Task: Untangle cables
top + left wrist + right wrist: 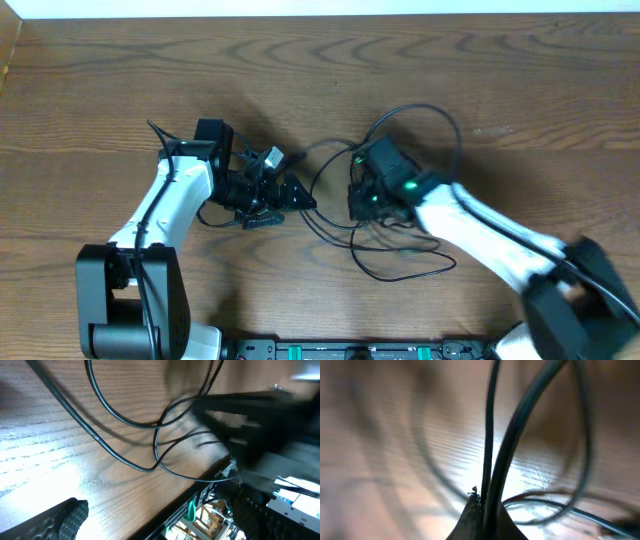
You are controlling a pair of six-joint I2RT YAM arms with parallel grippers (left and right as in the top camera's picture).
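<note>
Thin black cables (400, 262) lie in loose overlapping loops on the wooden table between and below the two arms, and one loop (425, 112) arches behind the right wrist. My right gripper (358, 205) is shut on two black cable strands (492, 435), which rise from its closed tips (485, 510). To its left, my left gripper (290, 197) is open, low over the table. Its two padded fingers sit far apart (160, 527) with nothing between them. Crossing cable loops (155, 452) lie on the wood ahead of it.
The table's front edge (200, 490) runs close below the cables, with a black rail with green parts (350, 350) beyond it. The right arm shows as a dark blur (250, 415) in the left wrist view. Both arm bases stand along the near edge, well in from the corners.
</note>
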